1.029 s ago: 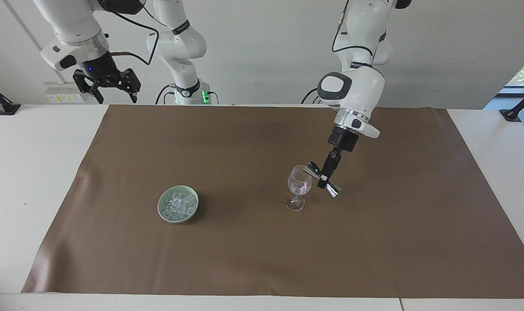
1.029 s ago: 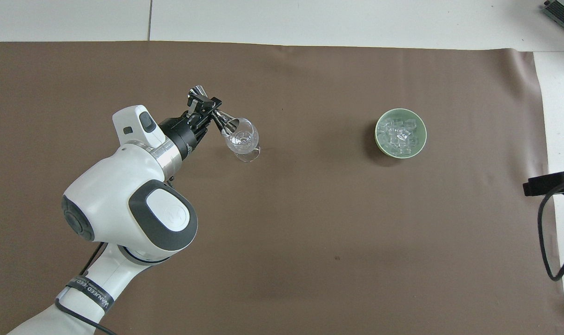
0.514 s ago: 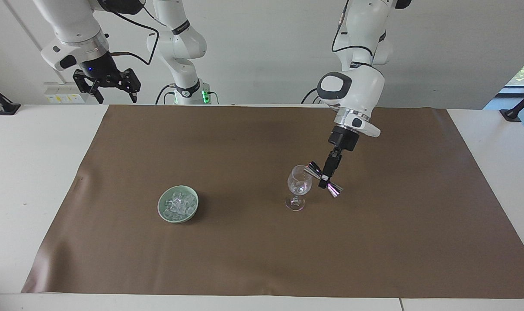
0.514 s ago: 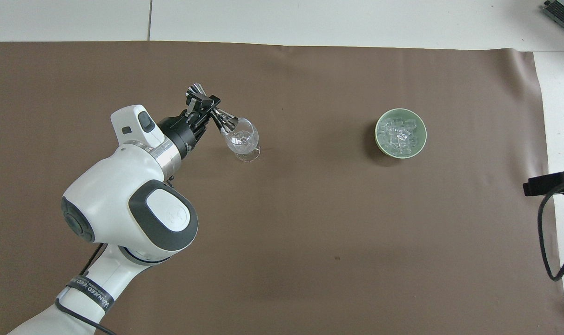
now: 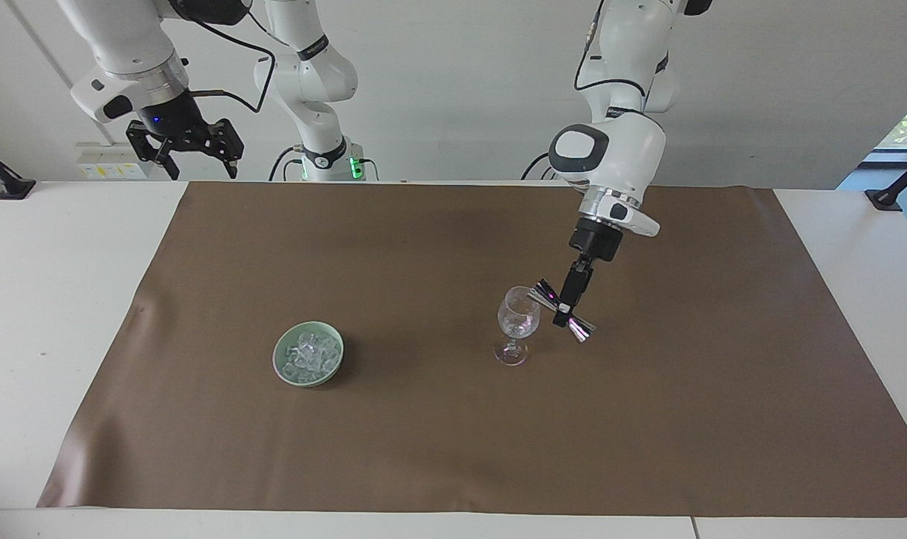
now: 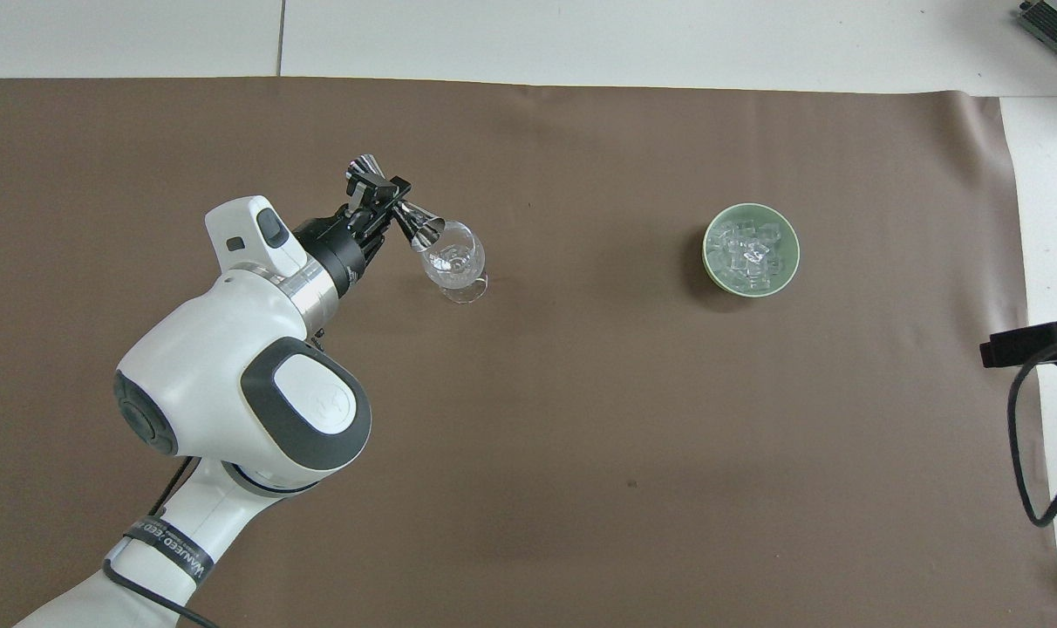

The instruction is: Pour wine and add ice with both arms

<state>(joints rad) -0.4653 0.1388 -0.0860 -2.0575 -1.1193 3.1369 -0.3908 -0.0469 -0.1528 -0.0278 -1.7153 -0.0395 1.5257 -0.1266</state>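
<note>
One jigger clamped in my left gripper, tipped at wine glass rim — ice in bowl well apart; right gripper waited open, raised.

Both arms are glossy white with rounded joints capped in dark grey. The left arm ends in a silver wrist ring and a black gripper; a black printed band and cable circle its forearm. The right arm carries looping black cables, a blue light above its black gripper.
</note>
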